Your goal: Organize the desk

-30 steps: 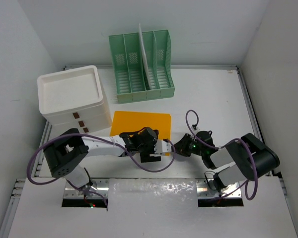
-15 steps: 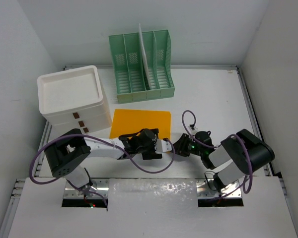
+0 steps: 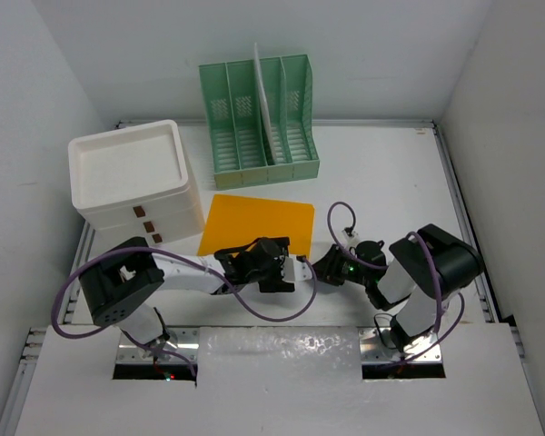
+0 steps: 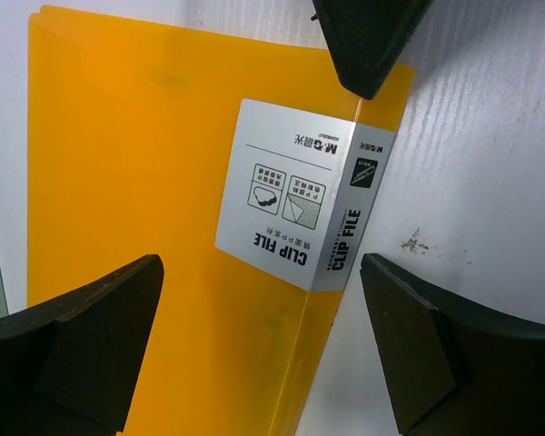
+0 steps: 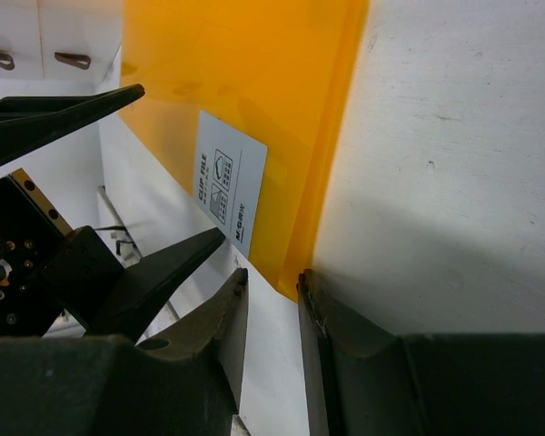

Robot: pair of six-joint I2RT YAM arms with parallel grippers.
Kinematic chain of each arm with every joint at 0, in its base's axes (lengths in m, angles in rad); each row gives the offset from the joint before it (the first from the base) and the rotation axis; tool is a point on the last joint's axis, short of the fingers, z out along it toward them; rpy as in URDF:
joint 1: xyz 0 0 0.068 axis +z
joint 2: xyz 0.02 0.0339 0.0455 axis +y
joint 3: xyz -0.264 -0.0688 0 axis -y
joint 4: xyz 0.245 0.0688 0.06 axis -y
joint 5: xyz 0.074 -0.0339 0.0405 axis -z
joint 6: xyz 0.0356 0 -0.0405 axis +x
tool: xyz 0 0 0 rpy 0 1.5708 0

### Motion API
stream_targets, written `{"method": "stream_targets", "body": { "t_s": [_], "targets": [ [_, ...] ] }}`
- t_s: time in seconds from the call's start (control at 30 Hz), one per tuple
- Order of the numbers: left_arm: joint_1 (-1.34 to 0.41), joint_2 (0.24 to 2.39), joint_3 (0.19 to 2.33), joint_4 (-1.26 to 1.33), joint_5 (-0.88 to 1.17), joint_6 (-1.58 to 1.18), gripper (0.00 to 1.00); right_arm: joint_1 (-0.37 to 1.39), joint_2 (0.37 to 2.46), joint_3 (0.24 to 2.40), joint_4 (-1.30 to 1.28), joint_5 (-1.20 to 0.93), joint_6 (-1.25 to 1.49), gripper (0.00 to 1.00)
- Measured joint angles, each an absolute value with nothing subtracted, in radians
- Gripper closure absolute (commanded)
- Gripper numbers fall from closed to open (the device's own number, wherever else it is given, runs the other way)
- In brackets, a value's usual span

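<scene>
An orange clip file (image 3: 259, 222) with a white label lies flat on the white desk (image 3: 381, 173), in front of my arms. My left gripper (image 3: 291, 270) is wide open over the file's near right part. In the left wrist view its jaws (image 4: 262, 272) straddle the spine edge below the label (image 4: 295, 218), and nothing is held. My right gripper (image 3: 320, 266) sits low at the file's near right corner. In the right wrist view (image 5: 272, 277) its fingers stand narrowly apart, with the orange corner (image 5: 286, 272) just at the tips.
A green slotted file rack (image 3: 257, 123) with an upright white sheet stands at the back. A white drawer box (image 3: 132, 177) stands at the left, its handles in the right wrist view (image 5: 73, 59). Silver rails (image 3: 459, 200) edge the desk.
The orange file has slid a little away from me and turned slightly. My right gripper has stayed near its corner, close beside the left gripper.
</scene>
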State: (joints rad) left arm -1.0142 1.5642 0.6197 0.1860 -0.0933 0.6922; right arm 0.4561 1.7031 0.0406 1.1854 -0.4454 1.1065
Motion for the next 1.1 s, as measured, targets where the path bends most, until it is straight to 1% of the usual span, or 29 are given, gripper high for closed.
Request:
{"method": "stream_targets", "body": {
  "t_s": [0.53,0.77,0.87,1.0,1.03,1.1],
  "targets": [
    [-1.014,1.563,0.614,0.199,-0.112,0.707,0.11,0.456,1.662,0.041,1.133,-0.416,1.073,0.74],
    [-1.014,1.564,0.614,0.2,-0.113,0.707,0.11,0.456,1.697,0.041,1.174,-0.418,1.083,0.77],
    [-1.014,1.564,0.614,0.201,-0.113,0.707,0.11,0.456,1.703,0.044,1.179,-0.421,1.085,0.79],
    [-1.014,1.564,0.613,0.202,-0.114,0.707,0.11,0.456,1.703,0.055,1.162,-0.423,1.084,0.85],
    [-1.014,1.564,0.613,0.202,-0.114,0.707,0.11,0.456,1.703,0.059,1.158,-0.423,1.084,0.88],
    [-1.014,1.564,0.613,0.202,-0.115,0.707,0.11,0.456,1.703,0.065,1.151,-0.424,1.082,0.89]
  ]
}}
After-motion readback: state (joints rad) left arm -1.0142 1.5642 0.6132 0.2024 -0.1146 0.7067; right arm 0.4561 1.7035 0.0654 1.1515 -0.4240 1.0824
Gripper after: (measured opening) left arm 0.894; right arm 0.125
